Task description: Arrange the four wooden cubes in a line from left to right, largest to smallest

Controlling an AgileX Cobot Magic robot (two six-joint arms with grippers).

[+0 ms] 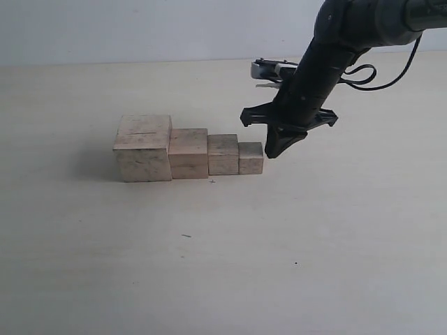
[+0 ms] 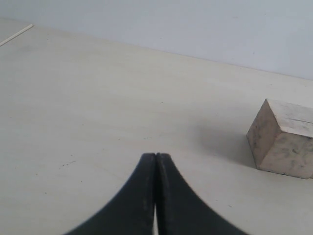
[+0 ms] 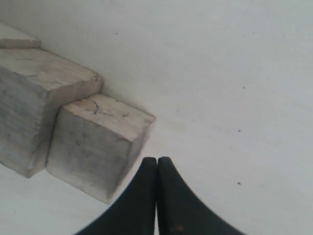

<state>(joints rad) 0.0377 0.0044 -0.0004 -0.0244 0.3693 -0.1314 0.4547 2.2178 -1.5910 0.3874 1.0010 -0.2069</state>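
Note:
Four pale wooden cubes stand side by side in a touching row on the table. From left to right they are the largest cube (image 1: 143, 148) with a thin slit on top, the second cube (image 1: 188, 153), the third cube (image 1: 223, 154) and the smallest cube (image 1: 251, 158). My right gripper (image 1: 271, 153) is shut and empty, its tip just right of the smallest cube (image 3: 95, 145), beside it and close to its side. The third cube (image 3: 36, 100) shows to the left of it there. My left gripper (image 2: 156, 156) is shut with nothing in it, well away from the largest cube (image 2: 283, 139); it is outside the exterior view.
The pale table (image 1: 223, 265) runs to a light wall (image 1: 140, 28) at the back. A black cable (image 1: 363, 73) loops off the right arm. Small dark specks dot the tabletop in front of the row.

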